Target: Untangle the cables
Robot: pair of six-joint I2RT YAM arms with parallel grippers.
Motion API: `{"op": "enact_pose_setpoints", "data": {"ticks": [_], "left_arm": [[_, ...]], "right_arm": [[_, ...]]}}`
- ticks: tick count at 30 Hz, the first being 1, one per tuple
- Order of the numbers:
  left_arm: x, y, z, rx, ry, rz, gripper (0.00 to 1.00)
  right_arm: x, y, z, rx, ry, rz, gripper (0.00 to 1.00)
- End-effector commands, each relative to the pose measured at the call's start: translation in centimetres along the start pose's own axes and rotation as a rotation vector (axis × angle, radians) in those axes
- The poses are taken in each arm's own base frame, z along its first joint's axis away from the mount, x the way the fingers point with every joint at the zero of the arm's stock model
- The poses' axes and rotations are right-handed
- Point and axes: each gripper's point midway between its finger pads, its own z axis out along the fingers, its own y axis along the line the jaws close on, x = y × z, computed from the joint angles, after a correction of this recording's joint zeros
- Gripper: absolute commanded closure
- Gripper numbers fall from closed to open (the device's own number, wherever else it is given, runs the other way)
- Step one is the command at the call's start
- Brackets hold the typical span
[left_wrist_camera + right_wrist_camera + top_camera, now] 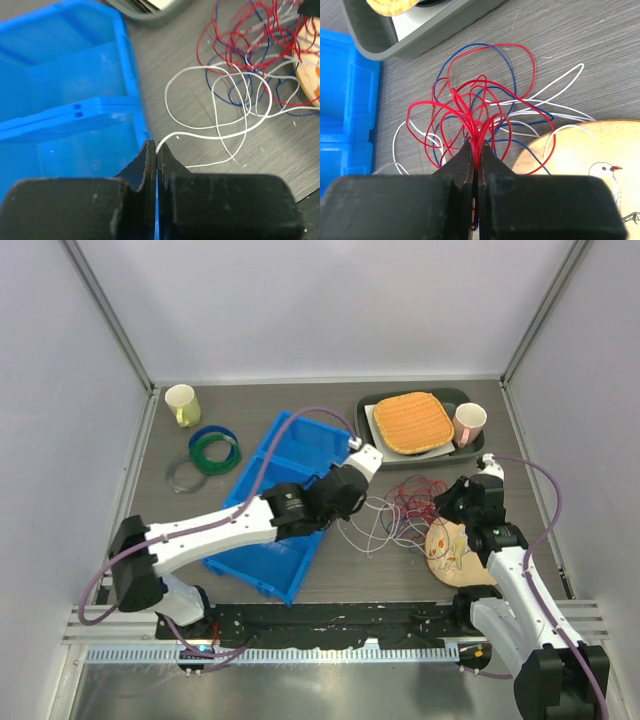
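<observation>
Jo: Claws from the top view: left gripper (pixel 345 502) sits at the end of a raised, stretched-out arm crossing the blue bin (pixel 290 445). Right gripper (pixel 447 508) is on a bent arm beside the bird plate (pixel 455 552). The cables (pixel 400 518) are a red, white and blue tangle on the table (pixel 330 575) between them.

Sam: Left wrist view: jaws pinched together on one white cable (pixel 215 137) right at its end. Right wrist view: fingers clamped tight on a bunch of red loops (pixel 477 137), with blue and white strands fanned out behind.

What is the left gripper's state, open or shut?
Shut. The left gripper has its jaws pressed together, with a white cable pinched at the tips.
</observation>
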Motion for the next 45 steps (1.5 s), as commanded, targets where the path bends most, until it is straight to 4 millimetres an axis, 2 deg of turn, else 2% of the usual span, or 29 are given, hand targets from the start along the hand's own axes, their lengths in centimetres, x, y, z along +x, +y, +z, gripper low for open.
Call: {"op": "enact_pose_setpoints", "data": {"ticks": [1,2,3,4,8,9,11,17,18,20,21,22,25,30,34,39,45], "left_arm": [[1.6,-2.1,2.3,-0.027,0.039,-0.031,1.0],[2.3,-2.1,2.9,-0.046,0.063,-0.027,1.0],[3.9,-2.6,4.4,-0.07,0.107,-0.037,1.0],[3.8,-2.8,4.8,-0.08,0.116,-0.051,1.0],[6.6,-3.5,7.2,-0.133,0.211,-0.043,0.99],[6.6,-3.8,7.5,-0.133,0.213,-0.042,0.99],[7.4,-4.6,8.6,-0.111,0.228,-0.028,0.94],[8.8,-7.6,9.7,0.03,0.251,-0.001,0.66],[9.5,-7.9,9.7,0.055,0.262,0.013,0.62],[9.4,-8.9,9.7,0.111,0.237,0.044,0.52],[10.1,-9.2,9.7,0.132,0.244,0.057,0.49],[10.2,-10.0,9.8,0.171,0.241,0.054,0.45],[11.0,-10.6,10.2,0.194,0.26,0.073,0.39],[12.6,-11.9,11.5,0.223,0.304,0.094,0.36],[12.6,-13.0,11.8,0.249,0.289,0.104,0.34],[12.2,-13.6,12.5,0.251,0.26,0.111,0.32],[13.1,-14.1,13.3,0.267,0.279,0.145,0.32]], "right_arm": [[-1.7,-0.5,-0.1,0.056,-0.053,0.005,0.99],[-1.6,-0.6,-0.1,0.06,-0.05,0.007,0.99],[-1.6,-0.7,-0.1,0.064,-0.049,0.006,0.99],[-1.5,-0.7,-0.1,0.066,-0.048,0.005,0.99],[-1.6,-0.9,-0.2,0.075,-0.052,0.005,0.99],[-1.5,-0.9,-0.1,0.076,-0.049,0.005,0.99],[-1.5,-0.9,-0.1,0.075,-0.048,0.005,0.99],[-1.4,-1.0,-0.1,0.077,-0.044,0.009,0.99],[-1.5,-1.0,-0.1,0.077,-0.044,0.006,0.99],[-1.5,-0.9,-0.1,0.075,-0.045,0.008,0.99],[-1.3,-0.9,0.0,0.075,-0.039,0.009,0.99],[-1.4,-0.8,0.0,0.072,-0.041,0.009,0.99],[-1.3,-0.8,0.0,0.067,-0.038,0.007,0.99],[-1.4,-0.7,-0.1,0.064,-0.04,0.006,0.99],[-1.3,-0.7,0.0,0.065,-0.037,0.005,0.99],[-1.3,-0.7,0.0,0.063,-0.036,0.005,0.99],[-1.4,-0.5,-0.1,0.054,-0.038,0.007,0.99]]}}
